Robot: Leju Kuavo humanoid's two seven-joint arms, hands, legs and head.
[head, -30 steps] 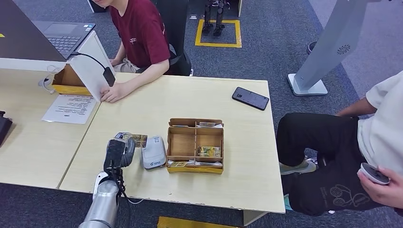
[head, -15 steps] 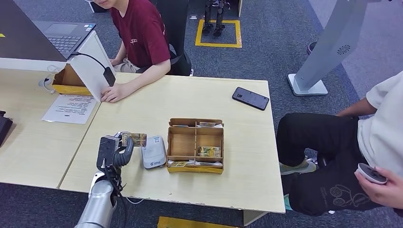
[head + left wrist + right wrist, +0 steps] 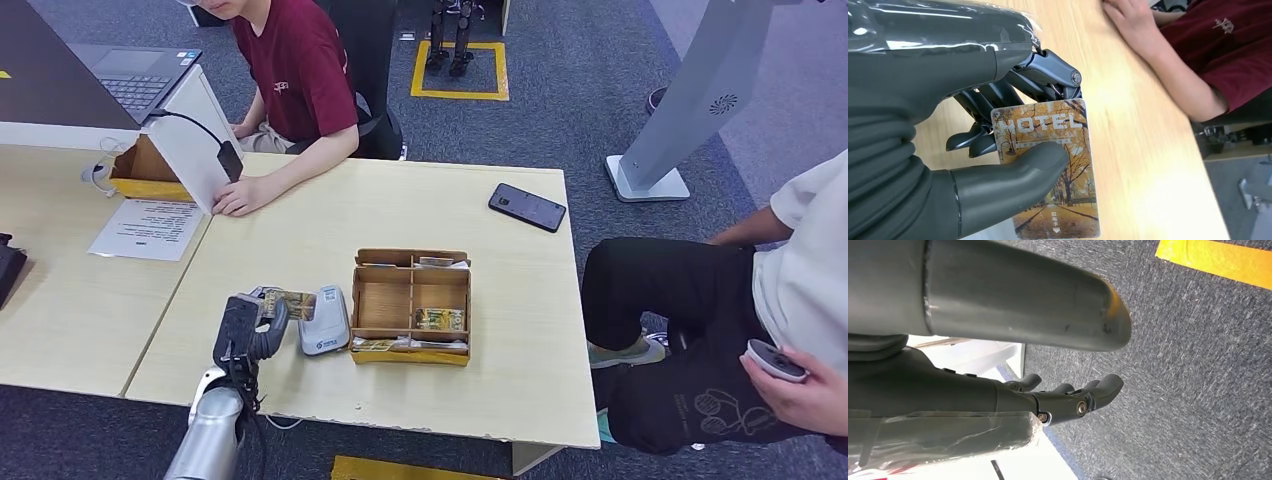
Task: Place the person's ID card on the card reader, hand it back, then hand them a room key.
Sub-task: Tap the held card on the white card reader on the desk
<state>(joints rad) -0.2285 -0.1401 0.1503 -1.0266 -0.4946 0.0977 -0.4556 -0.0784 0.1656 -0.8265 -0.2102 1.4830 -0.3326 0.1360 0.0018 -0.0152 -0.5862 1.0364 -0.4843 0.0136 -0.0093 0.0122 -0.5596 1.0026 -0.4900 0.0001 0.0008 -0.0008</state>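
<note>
One card point(image 3: 1053, 170) pinched in left hand point(image 3: 245, 325), one card reader point(image 3: 323, 320) beside

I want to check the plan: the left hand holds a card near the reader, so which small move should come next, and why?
Probably move the left hand a little toward the white card reader and lower the card flat onto it: the card is pinched beside the reader, not yet resting on it.

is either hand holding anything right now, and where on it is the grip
The left hand pinches the hotel card at its printed "HOTEL" end, thumb on the face and fingers behind. The right hand holds nothing, fingers apart.
</note>
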